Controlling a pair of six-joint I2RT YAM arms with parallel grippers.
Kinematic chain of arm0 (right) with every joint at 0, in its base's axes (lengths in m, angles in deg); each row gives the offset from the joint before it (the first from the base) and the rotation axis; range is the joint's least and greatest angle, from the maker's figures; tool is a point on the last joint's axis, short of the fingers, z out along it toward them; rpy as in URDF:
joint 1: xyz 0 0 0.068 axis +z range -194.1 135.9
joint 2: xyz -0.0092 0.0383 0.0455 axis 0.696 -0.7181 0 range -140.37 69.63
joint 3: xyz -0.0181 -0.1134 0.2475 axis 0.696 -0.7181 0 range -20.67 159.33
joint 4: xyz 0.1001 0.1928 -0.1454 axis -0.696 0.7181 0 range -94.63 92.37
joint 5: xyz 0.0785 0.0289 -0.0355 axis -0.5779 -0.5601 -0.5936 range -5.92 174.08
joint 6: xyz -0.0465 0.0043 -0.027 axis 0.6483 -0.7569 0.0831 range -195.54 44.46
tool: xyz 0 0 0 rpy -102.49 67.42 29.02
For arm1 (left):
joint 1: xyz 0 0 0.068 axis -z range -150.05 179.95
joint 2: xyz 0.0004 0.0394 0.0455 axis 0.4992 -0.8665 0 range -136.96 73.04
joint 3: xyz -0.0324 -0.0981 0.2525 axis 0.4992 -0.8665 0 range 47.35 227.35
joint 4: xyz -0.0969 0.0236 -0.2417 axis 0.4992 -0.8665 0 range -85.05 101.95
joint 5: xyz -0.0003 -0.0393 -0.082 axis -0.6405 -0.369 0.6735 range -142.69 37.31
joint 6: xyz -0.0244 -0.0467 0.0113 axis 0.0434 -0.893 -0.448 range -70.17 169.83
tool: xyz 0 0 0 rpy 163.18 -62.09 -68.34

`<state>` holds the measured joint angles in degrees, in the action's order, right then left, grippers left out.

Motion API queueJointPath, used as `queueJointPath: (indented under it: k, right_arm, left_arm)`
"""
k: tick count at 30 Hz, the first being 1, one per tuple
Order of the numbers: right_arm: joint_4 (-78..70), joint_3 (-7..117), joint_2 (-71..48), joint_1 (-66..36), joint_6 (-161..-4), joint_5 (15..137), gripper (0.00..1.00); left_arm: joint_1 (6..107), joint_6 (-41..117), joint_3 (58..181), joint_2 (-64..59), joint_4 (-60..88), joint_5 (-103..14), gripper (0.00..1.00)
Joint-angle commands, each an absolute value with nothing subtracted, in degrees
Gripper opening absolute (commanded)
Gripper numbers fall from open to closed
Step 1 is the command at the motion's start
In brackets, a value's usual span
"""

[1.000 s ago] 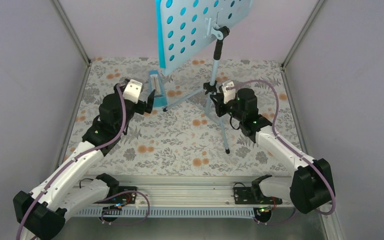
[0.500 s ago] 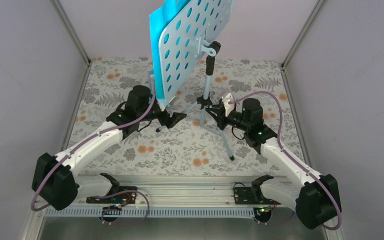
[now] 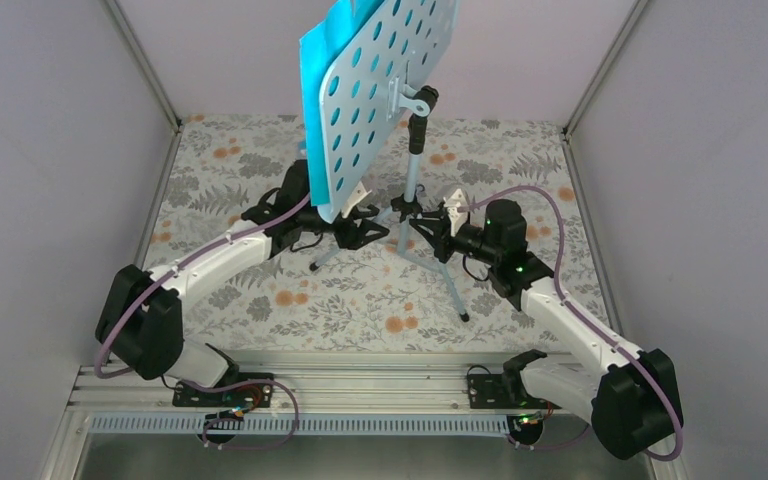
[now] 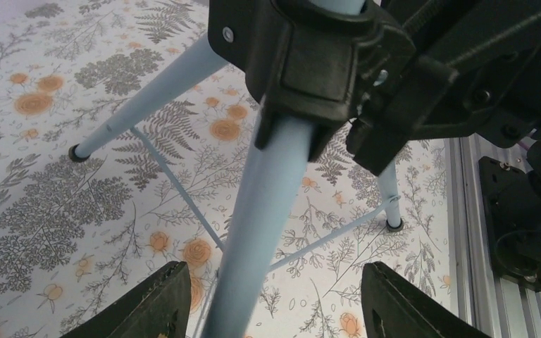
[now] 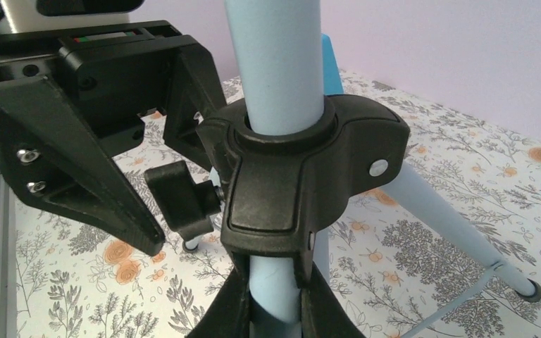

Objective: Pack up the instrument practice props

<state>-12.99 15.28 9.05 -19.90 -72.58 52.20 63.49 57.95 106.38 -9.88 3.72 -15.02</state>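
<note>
The light blue music stand (image 3: 413, 165) stands tilted at mid table, its perforated desk (image 3: 380, 85) up high with teal sheet-music pages (image 3: 312, 70) against its far face. My right gripper (image 3: 420, 222) is shut on the stand's tube just under the black leg hub (image 5: 303, 183); its fingers (image 5: 229, 310) pinch the tube. My left gripper (image 3: 365, 232) is open at the hub from the left. In the left wrist view it (image 4: 275, 310) straddles one leg (image 4: 268, 211) without touching it. The metronome is hidden.
The stand's legs spread over the floral tablecloth (image 3: 340, 300), with feet near the middle (image 3: 315, 267) and front right (image 3: 466, 317). Grey walls close in the sides and back. The aluminium rail (image 3: 360, 380) runs along the near edge.
My left arm has swung right from the metronome's spot to the stand's hub, gripper open. The stand's desk has tilted and turned leftward. My right gripper still holds the stand.
</note>
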Motion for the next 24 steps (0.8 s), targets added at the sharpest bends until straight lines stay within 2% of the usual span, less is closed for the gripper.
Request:
queueJointPath:
  k: [1, 2, 8, 9, 13, 16, 19, 22, 24]
  right_arm:
    - [-16.3, 14.4, 10.2, -19.4, -69.4, 47.6, 0.04]
    - [-16.5, 14.3, 10.3, -19.5, -69.5, 47.8, 0.04]
    - [-17.0, 13.6, 11.3, -19.5, -70.7, 53.2, 0.06]
    - [-17.0, 13.4, 12.0, -19.4, -71.2, 55.4, 0.09]
    - [-17.2, 12.3, 14.9, -19.4, -72.1, 62.1, 0.36]
    - [-17.9, 11.1, 17.5, -19.5, -73.2, 65.5, 0.60]
    - [-17.9, 9.8, 20.2, -19.5, -75.0, 70.3, 0.78]
    - [-17.4, 8.7, 22.3, -19.5, -77.7, 74.9, 0.88]
    - [-16.6, 8.4, 23.1, -19.5, -80.5, 77.3, 0.90]
  left_arm:
    - [63.7, 58.3, 108.6, -11.5, 5.7, -12.9, 0.60]
    - [63.7, 58.2, 108.8, -12.0, 5.9, -12.7, 0.58]
    - [63.7, 57.5, 108.2, -12.5, 7.6, -11.8, 0.22]
    - [63.7, 57.5, 107.9, -12.2, 7.8, -12.1, 0.18]
    - [63.8, 57.4, 107.0, -11.7, 8.4, -13.2, 0.05]
    - [64.6, 57.4, 106.5, -11.2, 8.8, -16.4, 0.02]
    - [65.9, 55.2, 104.6, -9.5, 11.7, -22.9, 0.02]
    - [68.2, 51.5, 102.4, -6.9, 14.8, -34.5, 0.02]
    - [70.3, 47.8, 101.5, -5.6, 16.6, -42.4, 0.02]
